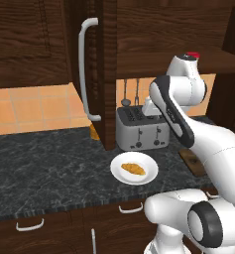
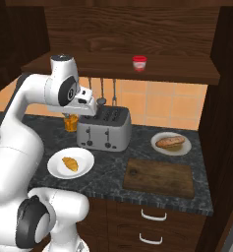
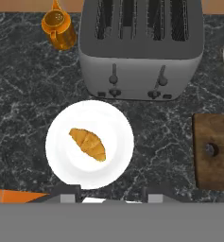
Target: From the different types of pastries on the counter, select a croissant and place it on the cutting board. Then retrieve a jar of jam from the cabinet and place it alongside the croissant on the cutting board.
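Hand view looks straight down on the bench (image 3: 28,108), black stone with grey marbling. A grey toaster (image 3: 141,47) sits at 12 o'clock, the dark board (image 3: 213,151) at 3 o'clock, and a white plate (image 3: 114,124) near the middle. On that plate lies the croissant (image 3: 88,143), slightly toward 9 o'clock of the plate's centre and angled from 10 to 4 o'clock. An orange jug (image 3: 59,29) stands at 11 o'clock. The fingers (image 3: 111,191) show as two grey tips at 6 o'clock, parted and holding nothing, high above the plate.

Judging from this, the main risk is a miss. The croissant is small on a wide plate and lies off the line between the tips, toward 10 o'clock, so a straight drop would close on bare china. Its slant also matters: closing along its length instead of across could push it away or skid the plate.

In the right base view the second pastry (image 2: 170,142) sits on its own plate (image 2: 157,138) past the board; picking it would be the wrong choice. The jam jar (image 2: 139,63) waits on the cabinet shelf (image 2: 177,74), with the toaster close below the reach.
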### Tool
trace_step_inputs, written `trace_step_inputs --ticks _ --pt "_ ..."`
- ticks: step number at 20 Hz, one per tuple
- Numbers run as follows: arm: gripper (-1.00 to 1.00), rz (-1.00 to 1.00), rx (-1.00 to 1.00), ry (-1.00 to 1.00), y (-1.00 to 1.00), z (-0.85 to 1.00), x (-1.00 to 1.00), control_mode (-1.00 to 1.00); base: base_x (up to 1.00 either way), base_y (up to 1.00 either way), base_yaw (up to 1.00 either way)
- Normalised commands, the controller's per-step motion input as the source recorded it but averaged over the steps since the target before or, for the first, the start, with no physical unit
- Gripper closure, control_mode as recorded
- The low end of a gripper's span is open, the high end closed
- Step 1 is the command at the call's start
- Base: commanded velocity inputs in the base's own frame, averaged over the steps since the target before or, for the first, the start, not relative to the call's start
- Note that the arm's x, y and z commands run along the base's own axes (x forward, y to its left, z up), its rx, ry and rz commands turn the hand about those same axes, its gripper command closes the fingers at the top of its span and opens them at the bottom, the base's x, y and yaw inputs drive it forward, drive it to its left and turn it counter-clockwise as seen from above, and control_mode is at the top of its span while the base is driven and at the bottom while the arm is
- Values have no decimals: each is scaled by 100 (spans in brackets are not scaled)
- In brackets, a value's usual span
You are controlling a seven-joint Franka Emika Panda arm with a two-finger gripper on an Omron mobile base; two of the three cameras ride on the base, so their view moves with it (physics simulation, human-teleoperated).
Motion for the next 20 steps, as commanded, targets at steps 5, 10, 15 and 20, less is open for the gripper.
trace_step_inputs --ticks 5,10,15,20 --pt "-100 0 1 -7 -25 3 -33 -100 0 0 0" --pt "-100 0 0 -18 -79 38 -10 -100 0 0 0" --pt "-100 -1 0 -22 -80 60 0 -100 0 0 0" --pt "-100 -9 1 -16 -30 37 0 -100 0 0 0"
